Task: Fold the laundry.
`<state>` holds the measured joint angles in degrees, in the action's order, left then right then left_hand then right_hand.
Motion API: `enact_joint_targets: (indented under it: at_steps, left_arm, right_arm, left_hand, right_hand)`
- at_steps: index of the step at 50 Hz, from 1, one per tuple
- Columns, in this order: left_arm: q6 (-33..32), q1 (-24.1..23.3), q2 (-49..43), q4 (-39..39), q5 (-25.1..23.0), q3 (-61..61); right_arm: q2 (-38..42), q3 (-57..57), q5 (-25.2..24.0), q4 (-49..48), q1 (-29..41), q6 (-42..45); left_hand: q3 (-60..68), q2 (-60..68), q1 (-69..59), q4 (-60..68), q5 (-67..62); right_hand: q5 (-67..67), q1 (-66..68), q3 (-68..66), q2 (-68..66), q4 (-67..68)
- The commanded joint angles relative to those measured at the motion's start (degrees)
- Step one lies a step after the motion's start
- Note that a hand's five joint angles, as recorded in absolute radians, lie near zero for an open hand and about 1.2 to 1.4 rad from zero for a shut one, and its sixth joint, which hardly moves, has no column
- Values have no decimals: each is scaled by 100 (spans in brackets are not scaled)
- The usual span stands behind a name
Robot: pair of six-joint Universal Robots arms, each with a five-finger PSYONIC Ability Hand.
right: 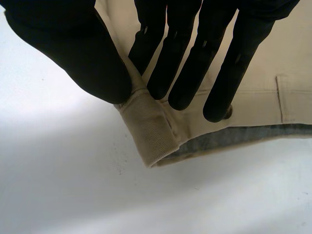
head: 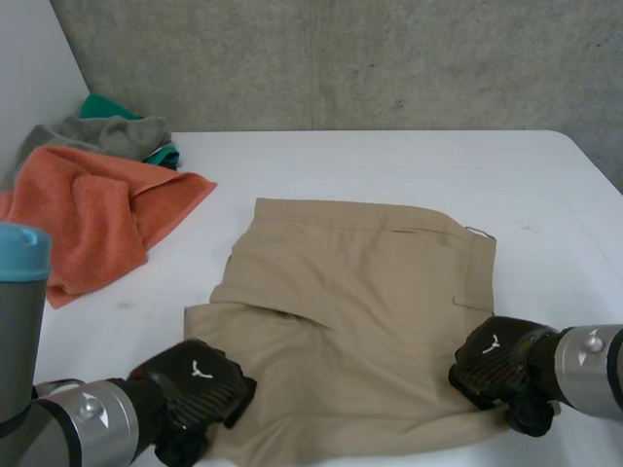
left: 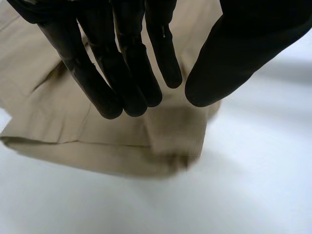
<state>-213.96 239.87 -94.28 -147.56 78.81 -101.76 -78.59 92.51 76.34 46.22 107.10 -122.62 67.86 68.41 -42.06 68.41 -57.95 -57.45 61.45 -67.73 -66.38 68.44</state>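
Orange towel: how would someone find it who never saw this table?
On the white table, look past the tan shorts in the middle to the far corner on the robot's left. In the heap of cloths there, the orange towel lies in front, the biggest and only bright orange one; a grey cloth and a green cloth sit behind it.

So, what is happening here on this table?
The robot is working on a pair of beige shorts spread on the white table. Its left hand is over the shorts' near left corner, fingers closed toward the thumb, holding the cloth. Its right hand is at the near right corner, at the waistband; whether it grips is unclear. An orange towel, a grey cloth and a green cloth lie at the far left.
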Motion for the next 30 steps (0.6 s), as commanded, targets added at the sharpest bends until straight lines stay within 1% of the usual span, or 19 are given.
enact_joint_targets:
  at_steps: [1,3,4,7,8,10,11,14,15,17,20,21,27,29,30]
  left_arm:
    - [-40,-11,-1028,-579,502,1216]
    - [-23,24,-1328,-826,679,1613]
    - [-14,42,-1599,-1132,880,2059]
    - [12,60,-1988,-1564,1066,2738]
    - [47,77,-2232,-1844,1119,3158]
    - [83,86,-2515,-2153,1119,3599]
    - [109,95,-2803,-2415,1128,4045]
    - [144,60,-3244,-2672,1172,4759]
    - [188,33,-3533,-2716,1216,5240]
    - [214,-2,-3815,-2682,1260,5709]
    - [215,-63,-4535,-2524,1383,6797]
    - [206,-64,-4712,-2497,1418,7018]
    - [241,-72,-5442,-2479,1655,7960]
    - [258,-72,-5539,-2514,1682,8022]
    - [276,-72,-5566,-2532,1673,8031]
  right_arm:
    - [562,-802,13,-550,-40,-795]
    - [721,-1023,30,-894,-58,-1280]
    - [879,-1224,48,-1261,-84,-1769]
    - [1091,-1454,127,-1834,-128,-2396]
    - [1231,-1577,231,-2228,-128,-2720]
    - [1372,-1683,381,-2669,-128,-2968]
    - [1555,-1814,556,-3158,-111,-3144]
    - [1811,-2008,811,-3750,-58,-3224]
    - [1969,-2130,943,-3996,-32,-3225]
    - [2172,-2298,1145,-4278,4,-3216]
    - [2689,-2745,1540,-4691,83,-3172]
    - [2787,-2834,1594,-4754,92,-3172]
    - [3550,-3536,1954,-5429,109,-3154]
    - [3727,-3678,1981,-5606,127,-3146]
    - [3806,-3739,1973,-5659,135,-3145]
  left_hand:
    - [1214,1159,-3794,1159,-1205]
    - [1214,1159,-3794,1159,-1205]
    - [1214,1159,-3794,1159,-1205]
    - [1214,1159,-3794,1159,-1205]
    - [1214,1159,-3794,1159,-1205]
    - [1214,1159,-3794,1159,-1205]
    - [1214,1159,-3794,1159,-1205]
    - [1214,1159,-3794,1159,-1205]
    - [1214,1159,-3794,1159,-1205]
    - [1214,1159,-3794,1159,-1205]
    - [1214,1159,-3794,1159,-1205]
    - [1214,1159,-3794,1159,-1205]
    - [1214,1159,-3794,1159,-1205]
    - [1214,1159,-3794,1159,-1205]
    - [966,911,-3546,911,-957]
  right_hand:
    - [-1255,1855,-1227,-1362,1156]
    - [-1255,1855,-1227,-1362,1156]
    - [-1255,1855,-1227,-1362,1156]
    - [-1255,1855,-1227,-1362,1156]
    - [-1255,1855,-1227,-1362,1156]
    - [-1255,1855,-1227,-1362,1156]
    - [-1255,1855,-1227,-1362,1156]
    - [-1255,1855,-1227,-1362,1156]
    - [-1255,1855,-1227,-1362,1156]
    - [-1255,1855,-1227,-1362,1156]
    - [-1255,1855,-1227,-1362,1156]
    - [-1255,1855,-1227,-1362,1156]
    - [-1255,1855,-1227,-1362,1156]
    - [-1255,1855,-1227,-1362,1156]
    - [-1255,1855,-1227,-1362,1156]
